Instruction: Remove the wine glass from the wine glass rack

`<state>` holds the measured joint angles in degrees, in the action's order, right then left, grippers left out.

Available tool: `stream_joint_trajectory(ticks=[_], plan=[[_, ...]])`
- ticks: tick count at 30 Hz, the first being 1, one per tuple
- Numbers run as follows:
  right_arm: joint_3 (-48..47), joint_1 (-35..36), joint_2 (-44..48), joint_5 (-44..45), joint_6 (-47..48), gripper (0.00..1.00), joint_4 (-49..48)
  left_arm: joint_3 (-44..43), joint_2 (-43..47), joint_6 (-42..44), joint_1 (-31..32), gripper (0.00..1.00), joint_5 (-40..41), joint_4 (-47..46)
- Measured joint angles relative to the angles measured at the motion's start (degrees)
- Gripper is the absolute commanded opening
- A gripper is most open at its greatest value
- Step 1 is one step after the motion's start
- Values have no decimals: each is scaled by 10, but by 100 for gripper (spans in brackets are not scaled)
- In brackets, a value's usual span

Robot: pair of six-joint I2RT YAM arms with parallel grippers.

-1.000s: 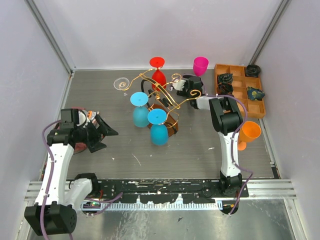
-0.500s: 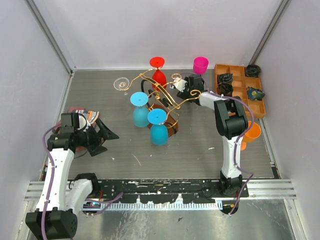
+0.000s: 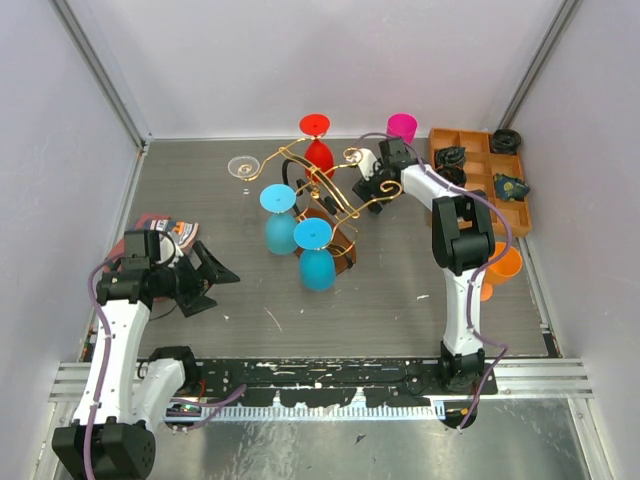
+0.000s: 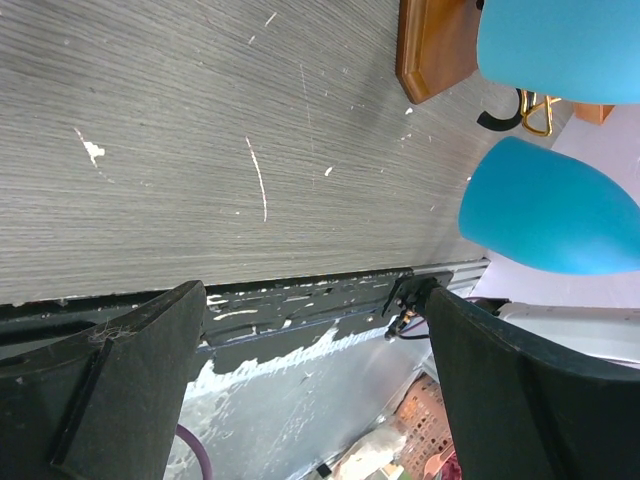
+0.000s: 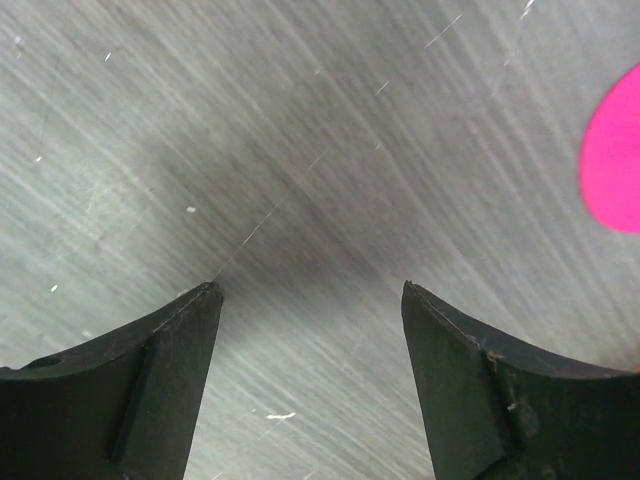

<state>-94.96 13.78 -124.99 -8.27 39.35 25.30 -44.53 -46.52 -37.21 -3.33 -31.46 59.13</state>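
The wine glass rack, gold wire on a brown wooden base, stands mid-table. A red glass and two blue glasses hang upside down from it. My right gripper is open and empty just right of the rack's scroll arms; its wrist view shows only bare table and the magenta glass's edge. My left gripper is open and empty, raised at the left, apart from the rack. Its wrist view shows both blue glasses and the base corner.
A magenta glass stands behind the right gripper. A clear glass hangs upside down from the rack's left arm. An orange glass sits by the right arm. An orange compartment tray holding dark items is at the back right. A crumpled wrapper lies left.
The right gripper has turned, its fingers swinging toward the front. The left gripper has drifted nearer the table's front edge. The glasses stay on the rack.
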Motion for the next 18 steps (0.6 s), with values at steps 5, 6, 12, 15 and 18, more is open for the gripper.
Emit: stream_joint_trajectory(ticks=[5, 6, 12, 15, 18], plan=[[-40, -25, -19, -63, -34, 79, 85, 0, 0, -2, 0, 98, 0, 0], [-46, -33, -22, -77, -39, 79, 99, 0, 0, -2, 0, 98, 0, 0], [-50, -82, -21, -149, -71, 79, 131, -2, -3, -3, 0, 98, 0, 0], [-49, -106, -10, -178, -104, 78, 138, -4, -5, -4, 0, 98, -8, 1], [-49, -130, 15, -210, -145, 78, 137, -5, -7, -4, 0, 98, -15, 3]])
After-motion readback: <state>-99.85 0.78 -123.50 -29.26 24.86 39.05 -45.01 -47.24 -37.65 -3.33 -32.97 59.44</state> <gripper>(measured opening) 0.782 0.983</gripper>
